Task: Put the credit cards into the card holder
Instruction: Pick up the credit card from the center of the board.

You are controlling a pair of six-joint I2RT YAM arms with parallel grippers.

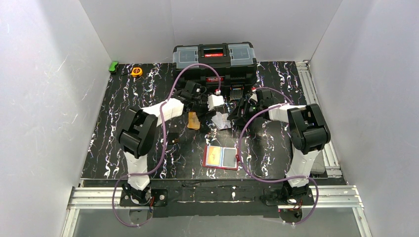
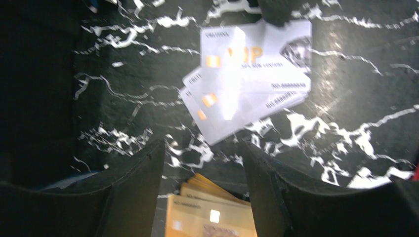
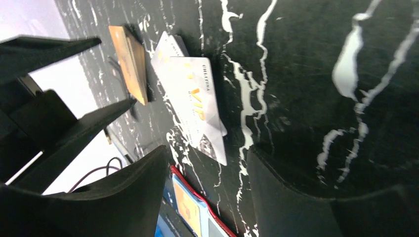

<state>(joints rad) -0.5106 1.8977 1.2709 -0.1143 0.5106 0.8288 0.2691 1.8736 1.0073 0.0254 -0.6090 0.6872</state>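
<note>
Marbled counter (image 1: 148, 84) holds the credit cards (image 1: 221, 120) at its middle, orange pile (image 2: 212, 217) beside whitish pile (image 2: 252, 84); the card holder (image 1: 221, 158) lies open by the near edge. My left gripper (image 2: 201, 145) straddles the orange pile; whether it is clenched I cannot tell. My right gripper (image 3: 207, 150) hangs released. Lying so flat, several cards may lift together. Whitish ones read "VIP".

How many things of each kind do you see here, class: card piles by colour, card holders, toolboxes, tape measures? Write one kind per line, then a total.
orange plastic card pile: 1
silver-grey plastic card pile: 1
red folding card holder, lying open: 1
big black plastic toolbox: 1
round yellow tape measure: 1
Total: 5
</note>
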